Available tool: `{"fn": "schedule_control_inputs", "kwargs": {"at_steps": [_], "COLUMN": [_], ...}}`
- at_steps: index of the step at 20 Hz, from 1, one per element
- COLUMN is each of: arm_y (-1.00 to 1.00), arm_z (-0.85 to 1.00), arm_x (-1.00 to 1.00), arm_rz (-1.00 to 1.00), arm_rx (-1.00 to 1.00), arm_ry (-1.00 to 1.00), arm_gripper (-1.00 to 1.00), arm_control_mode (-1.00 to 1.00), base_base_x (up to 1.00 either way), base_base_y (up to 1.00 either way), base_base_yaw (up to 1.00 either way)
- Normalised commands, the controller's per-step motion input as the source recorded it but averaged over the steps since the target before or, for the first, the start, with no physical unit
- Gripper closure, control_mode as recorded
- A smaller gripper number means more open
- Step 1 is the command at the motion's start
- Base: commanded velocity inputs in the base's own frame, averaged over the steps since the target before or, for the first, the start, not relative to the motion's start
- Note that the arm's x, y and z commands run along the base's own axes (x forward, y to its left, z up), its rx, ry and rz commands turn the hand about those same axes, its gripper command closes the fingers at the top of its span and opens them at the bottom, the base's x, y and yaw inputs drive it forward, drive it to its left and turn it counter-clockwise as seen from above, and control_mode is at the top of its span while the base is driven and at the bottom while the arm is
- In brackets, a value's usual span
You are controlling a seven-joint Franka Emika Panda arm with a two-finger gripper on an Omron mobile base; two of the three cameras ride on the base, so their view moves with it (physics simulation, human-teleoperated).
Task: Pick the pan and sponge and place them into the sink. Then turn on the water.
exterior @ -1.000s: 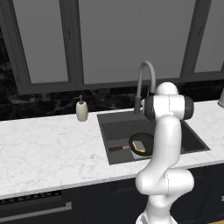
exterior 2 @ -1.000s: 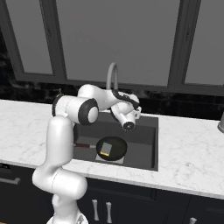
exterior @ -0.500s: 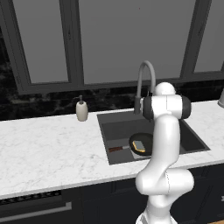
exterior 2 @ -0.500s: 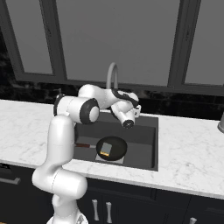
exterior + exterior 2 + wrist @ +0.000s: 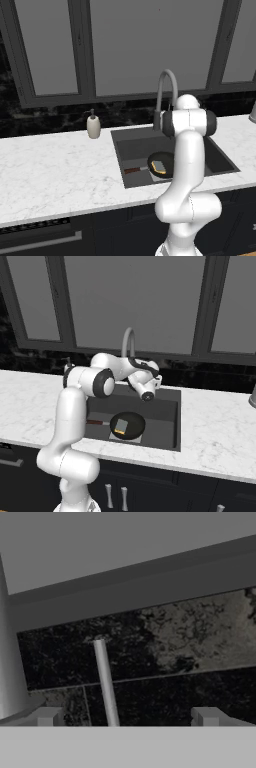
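The black pan point(image 5: 161, 164) point(image 5: 128, 425) lies on the floor of the dark sink point(image 5: 212, 156) point(image 5: 161, 417), its reddish-brown handle pointing left. The sponge point(image 5: 158, 166) point(image 5: 120, 427) rests inside the pan. My gripper point(image 5: 156, 380) point(image 5: 127, 717) is raised over the back of the basin, beside the foot of the arched grey faucet point(image 5: 167, 89) point(image 5: 128, 342). It is open, and a thin grey lever point(image 5: 105, 682) stands between the fingertips point(image 5: 47, 716), nearer the left one. The faucet's tube point(image 5: 10, 672) rises at the left of the hand view. No water stream shows.
A beige soap dispenser point(image 5: 93, 126) stands on the white marble counter point(image 5: 55, 175) left of the sink. A grey item point(image 5: 252, 401) sits at the counter's far right edge. Black backsplash point(image 5: 190, 652) and dark window frames lie close behind the faucet.
The hand has shifted slightly up and toward the faucet. Pan and sponge have stayed where they were.
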Motion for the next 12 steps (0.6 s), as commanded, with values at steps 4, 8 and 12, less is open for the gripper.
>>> {"fn": "schedule_control_inputs", "kwargs": {"at_steps": [4,8,12], "arm_y": [-0.03,0.00,0.00], "arm_z": [0.00,0.00,0.00], "arm_x": [0.16,0.15,0.11], "arm_rz": [0.00,0.00,0.00], "arm_rx": [0.00,0.00,0.00], "arm_ry": [0.00,0.00,0.00], "arm_gripper": [-1.00,-1.00,-1.00], "arm_control_mode": [-1.00,-1.00,-1.00], "base_base_x": [0.00,0.00,0.00], "base_base_y": [0.00,0.00,0.00], "base_base_yaw": [0.00,0.00,0.00]}}
